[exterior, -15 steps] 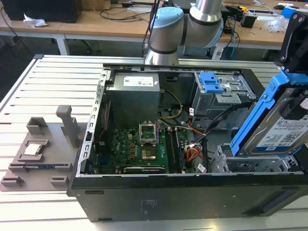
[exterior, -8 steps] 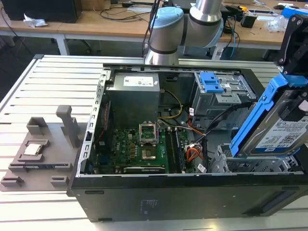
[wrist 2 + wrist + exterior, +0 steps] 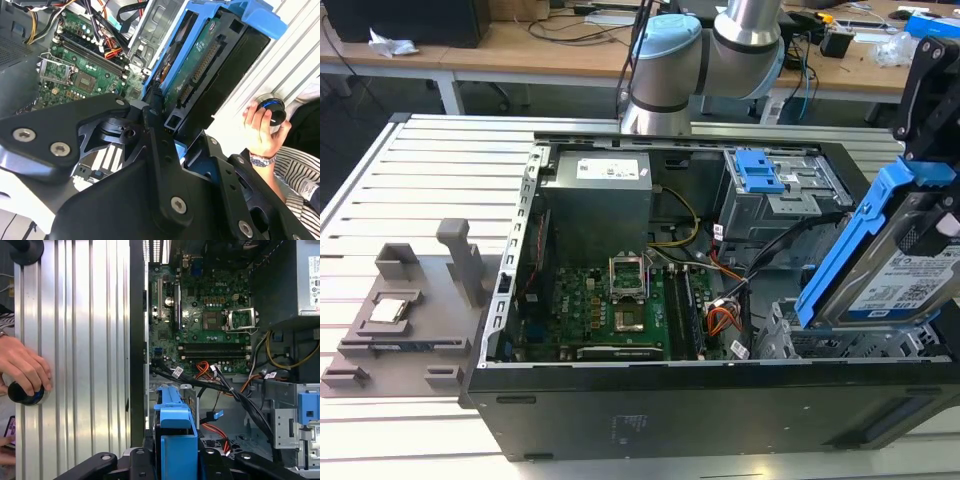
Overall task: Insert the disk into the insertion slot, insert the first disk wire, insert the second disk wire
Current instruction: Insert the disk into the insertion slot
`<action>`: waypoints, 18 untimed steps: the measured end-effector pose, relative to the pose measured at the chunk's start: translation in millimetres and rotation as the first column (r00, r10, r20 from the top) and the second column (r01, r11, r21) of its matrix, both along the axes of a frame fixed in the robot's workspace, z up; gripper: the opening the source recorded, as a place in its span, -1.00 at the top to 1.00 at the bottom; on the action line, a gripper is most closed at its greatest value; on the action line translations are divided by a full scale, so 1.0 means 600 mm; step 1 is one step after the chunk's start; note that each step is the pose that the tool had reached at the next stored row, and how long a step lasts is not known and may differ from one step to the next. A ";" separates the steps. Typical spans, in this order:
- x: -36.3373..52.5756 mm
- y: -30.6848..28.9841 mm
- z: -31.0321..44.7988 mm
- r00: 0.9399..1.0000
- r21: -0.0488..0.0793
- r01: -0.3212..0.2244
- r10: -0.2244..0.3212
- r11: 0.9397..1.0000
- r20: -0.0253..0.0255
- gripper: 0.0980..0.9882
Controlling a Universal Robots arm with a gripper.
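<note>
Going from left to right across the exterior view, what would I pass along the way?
grey fixture → motherboard → blue latch → disk

Count from where I work:
- My hand [image 3: 175, 457]: one.
- Disk [image 3: 905, 270] in blue carrier: one.
- Open computer case [image 3: 620, 410]: one, on the surface [image 3: 420, 170].
- Inside it: motherboard [image 3: 610, 310], one; power supply [image 3: 595, 200], one.
- Drive cages at the exterior view's right: two, namely the insertion slot [image 3: 785, 335], near, and the taller cage [image 3: 790, 200], far, with one blue latch [image 3: 758, 172].
- Grey fixture [image 3: 400, 320] at the exterior view's left: one, bearing one processor chip [image 3: 388, 310].
</note>
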State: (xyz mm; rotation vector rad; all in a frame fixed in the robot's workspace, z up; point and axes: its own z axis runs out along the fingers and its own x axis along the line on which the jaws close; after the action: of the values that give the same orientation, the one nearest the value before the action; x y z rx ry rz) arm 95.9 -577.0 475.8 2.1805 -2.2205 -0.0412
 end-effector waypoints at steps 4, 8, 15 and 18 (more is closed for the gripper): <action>0.000 0.0000 -0.006 1.000 0.000 0.000 0.000 1.000 0.000 0.40; 0.000 0.0000 -0.008 1.000 0.000 0.000 0.000 1.000 0.000 0.40; 0.000 0.0000 -0.013 1.000 0.000 0.000 0.000 1.000 0.000 0.40; 0.000 0.0000 -0.015 1.000 0.000 0.000 0.000 1.000 0.000 0.40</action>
State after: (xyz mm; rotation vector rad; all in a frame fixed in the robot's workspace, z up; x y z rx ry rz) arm 95.9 -577.0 466.5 2.1806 -2.2205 -0.0412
